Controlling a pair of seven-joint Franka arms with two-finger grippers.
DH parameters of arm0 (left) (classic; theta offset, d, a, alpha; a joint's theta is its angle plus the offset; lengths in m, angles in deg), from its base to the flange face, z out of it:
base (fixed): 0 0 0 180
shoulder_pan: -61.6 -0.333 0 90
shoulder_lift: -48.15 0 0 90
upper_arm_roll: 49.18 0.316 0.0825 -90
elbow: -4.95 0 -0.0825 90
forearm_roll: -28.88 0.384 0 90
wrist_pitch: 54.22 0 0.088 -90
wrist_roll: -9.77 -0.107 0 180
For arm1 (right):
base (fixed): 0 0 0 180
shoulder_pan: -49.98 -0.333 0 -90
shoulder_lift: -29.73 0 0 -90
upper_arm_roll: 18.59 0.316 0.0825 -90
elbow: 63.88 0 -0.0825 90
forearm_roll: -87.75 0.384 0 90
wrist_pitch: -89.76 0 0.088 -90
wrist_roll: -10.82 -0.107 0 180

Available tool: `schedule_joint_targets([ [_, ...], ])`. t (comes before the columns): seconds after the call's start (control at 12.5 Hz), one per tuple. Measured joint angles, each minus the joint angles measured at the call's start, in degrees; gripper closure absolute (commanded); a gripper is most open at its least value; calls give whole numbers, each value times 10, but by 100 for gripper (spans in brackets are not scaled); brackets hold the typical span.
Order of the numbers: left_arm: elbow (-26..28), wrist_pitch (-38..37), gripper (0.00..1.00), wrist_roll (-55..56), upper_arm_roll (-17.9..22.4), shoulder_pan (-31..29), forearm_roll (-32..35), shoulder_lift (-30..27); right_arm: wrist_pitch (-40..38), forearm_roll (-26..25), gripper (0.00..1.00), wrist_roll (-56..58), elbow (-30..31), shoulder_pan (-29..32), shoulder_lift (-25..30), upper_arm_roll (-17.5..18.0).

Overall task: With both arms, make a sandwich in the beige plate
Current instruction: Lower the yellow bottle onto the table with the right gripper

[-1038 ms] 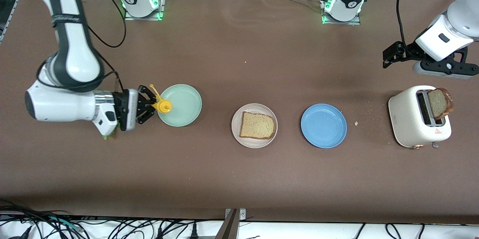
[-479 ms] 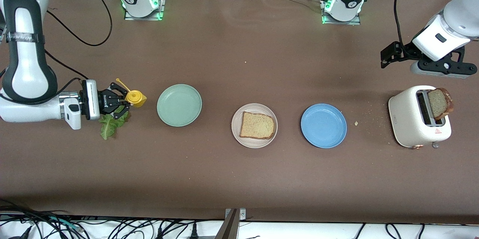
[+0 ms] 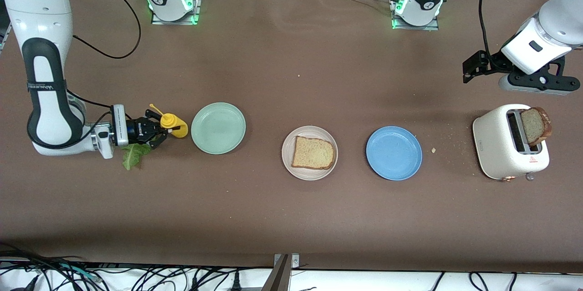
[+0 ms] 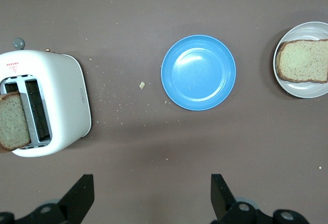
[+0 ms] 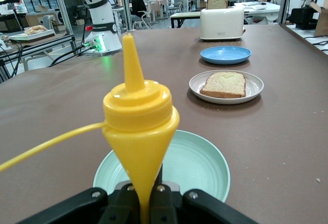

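Right hand [image 3: 159, 132] clamped low; left hand [image 3: 471, 67] (spread wide) waits raised.

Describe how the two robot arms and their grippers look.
Both arms are glossy white jointed shells with black bands and loose black cables; their bases glow green. The right arm bears small grey lettering, and its black two-finger right gripper sits on a silver-white wrist. The left gripper is black, on a white wrist block.
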Motion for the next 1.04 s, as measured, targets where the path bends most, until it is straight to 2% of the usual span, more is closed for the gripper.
schedule_joint_targets([
  [1.04, 0, 0, 0, 0, 0, 0, 0, 0, 0, 0, 96, 59, 0, 28, -44, 1],
])
